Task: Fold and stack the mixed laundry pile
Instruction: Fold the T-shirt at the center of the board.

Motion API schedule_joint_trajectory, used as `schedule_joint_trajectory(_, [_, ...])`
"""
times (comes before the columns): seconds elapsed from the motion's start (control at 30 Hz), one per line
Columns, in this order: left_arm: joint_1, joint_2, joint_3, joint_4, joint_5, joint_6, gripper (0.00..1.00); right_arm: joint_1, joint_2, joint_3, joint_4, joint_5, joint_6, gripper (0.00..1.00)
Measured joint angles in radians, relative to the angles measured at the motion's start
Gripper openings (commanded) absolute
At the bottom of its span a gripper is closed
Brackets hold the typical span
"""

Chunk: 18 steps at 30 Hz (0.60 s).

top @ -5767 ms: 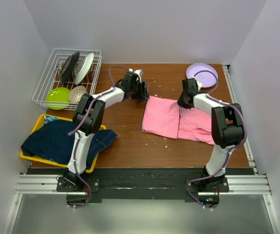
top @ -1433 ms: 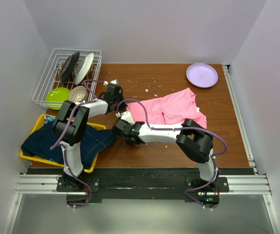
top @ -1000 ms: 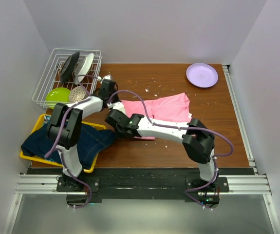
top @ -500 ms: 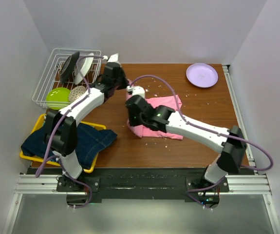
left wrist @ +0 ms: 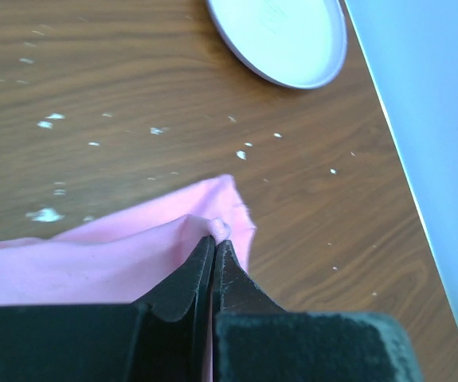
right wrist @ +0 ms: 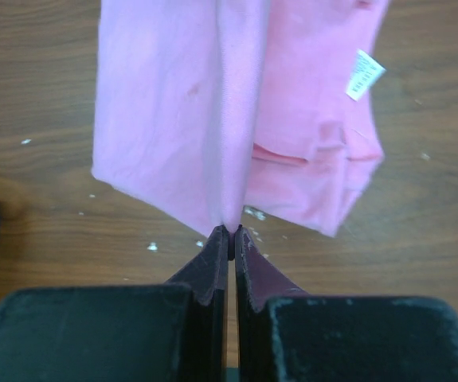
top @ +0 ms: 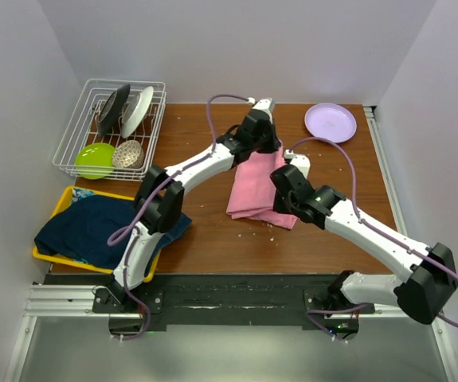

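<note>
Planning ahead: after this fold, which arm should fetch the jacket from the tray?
Left, probably. The jacket lies on the tray, close beside the left arm's base. Both the left gripper and right gripper are shut on the shirt.

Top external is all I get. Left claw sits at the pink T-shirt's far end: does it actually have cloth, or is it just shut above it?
Observer: It has cloth. The left wrist view shows the left claw shut on a small corner pinch of the pink T-shirt.
Operator: And the right?
Observer: The right wrist view shows the right claw shut on a thin fold at the shirt's edge.
Operator: Any tag showing?
Observer: Yes, a white label lies exposed on the shirt, up and right of that claw.
</note>
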Motion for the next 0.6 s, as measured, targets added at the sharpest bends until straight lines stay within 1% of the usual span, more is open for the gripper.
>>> schedule_joint_trajectory(0.23, [-0.055,0.107,0.113,0.035,0.058,-0.038,0.0,-0.015,-0.105,-0.079,-0.051,0.032,0.042,0.0])
schedule_joint_trajectory(0.47, [-0.078,0.146,0.118,0.118,0.097,-0.068,0.0,-0.024,-0.124,-0.134,-0.079,0.066,0.074,0.0])
schedule_joint_trajectory(0.5, [-0.079,0.156,0.118,0.136,0.108,-0.071,0.0,-0.025,-0.124,-0.144,-0.079,0.069,0.078,0.03])
schedule_joint_trajectory(0.53, [-0.08,0.166,0.118,0.153,0.119,-0.076,0.04,-0.026,-0.124,-0.153,-0.08,0.074,0.083,0.13])
schedule_joint_trajectory(0.57, [-0.081,0.177,0.119,0.169,0.132,-0.08,0.08,-0.029,-0.124,-0.161,-0.083,0.077,0.088,0.21])
schedule_joint_trajectory(0.6, [-0.081,0.188,0.119,0.182,0.143,-0.086,0.11,-0.031,-0.124,-0.167,-0.085,0.08,0.095,0.27])
